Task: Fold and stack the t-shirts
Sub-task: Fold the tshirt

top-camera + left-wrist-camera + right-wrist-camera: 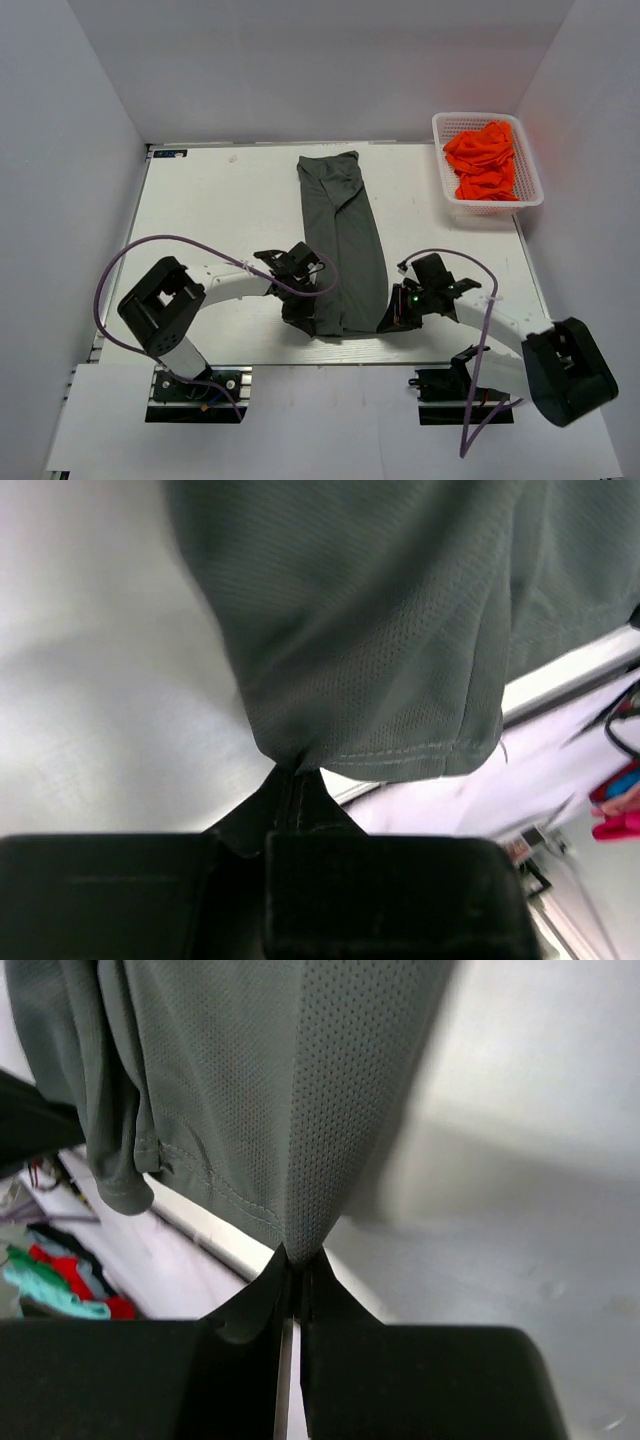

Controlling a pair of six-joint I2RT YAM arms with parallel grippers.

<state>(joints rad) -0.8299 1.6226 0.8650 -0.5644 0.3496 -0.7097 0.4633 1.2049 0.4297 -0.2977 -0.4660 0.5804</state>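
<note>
At the near edge of the flat white bench (220, 200), both arms reach in toward the near end of a plain dark grey t-shirt of fine mesh-like cloth (340, 230). The left gripper (298, 312) is clamped on the near left corner of that shirt. Its wrist view shows the black fingertips of the left gripper (290, 776) pressed together, with the grey cloth (380, 630) pinched between them just above the stitched hem. The right gripper (391, 322) is likewise closed on the near right corner. In its own view the right gripper (298, 1256) has its tips squeezed tight on a fold of the same cloth (230, 1080), and the hem runs off to the left beside it. Between the two grips, the hem hangs at the bench's near edge and looks raised a little off the surface.

From there the grey shirt stretches away as a long narrow strip, folded lengthwise and lying flat along the middle of the bench. Its far end is close to the far edge, and a crease crosses the upper part.

At the far right corner stands a white rectangular plastic basket with latticed walls (478, 116), well apart from the grey shirt. In it lie bright orange t-shirts (485, 160), crumpled into a loose heap that fills most of the basket and rises to its rim.
</note>
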